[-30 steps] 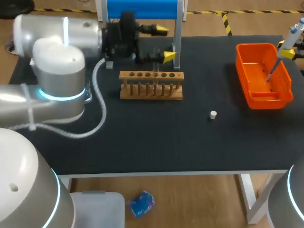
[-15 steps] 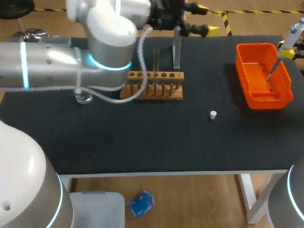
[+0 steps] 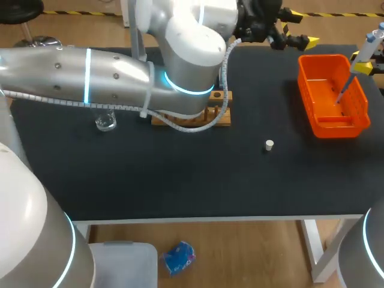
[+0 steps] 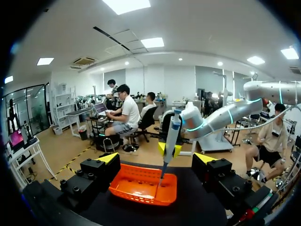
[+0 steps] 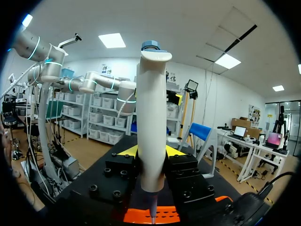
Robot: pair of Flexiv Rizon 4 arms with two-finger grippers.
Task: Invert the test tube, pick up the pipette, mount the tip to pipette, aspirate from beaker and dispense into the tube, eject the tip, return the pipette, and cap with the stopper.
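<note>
My right gripper (image 3: 366, 62) (image 5: 151, 151) is shut on the white pipette (image 3: 371, 42) (image 5: 151, 117) at the table's right edge. It holds the pipette upright, with the thin tip (image 3: 342, 93) pointing down into the orange tray (image 3: 312, 111) (image 5: 136, 215). My left arm reaches across the back of the table, and its gripper (image 3: 302, 27) (image 4: 156, 161) is open and empty, just left of the tray. Ahead of it in the left wrist view stand the pipette (image 4: 171, 136) and tray (image 4: 143, 188). The arm hides most of the wooden rack (image 3: 221, 117) and the test tube.
A glass beaker (image 3: 105, 123) stands at the left of the black table (image 3: 180, 180). A small white stopper (image 3: 269, 144) lies right of the middle. The left arm's bulk covers the back middle of the table.
My left arm has swung from the rack along the back of the table to the right, toward the orange tray, with its gripper still open. The right arm and pipette have not moved.
</note>
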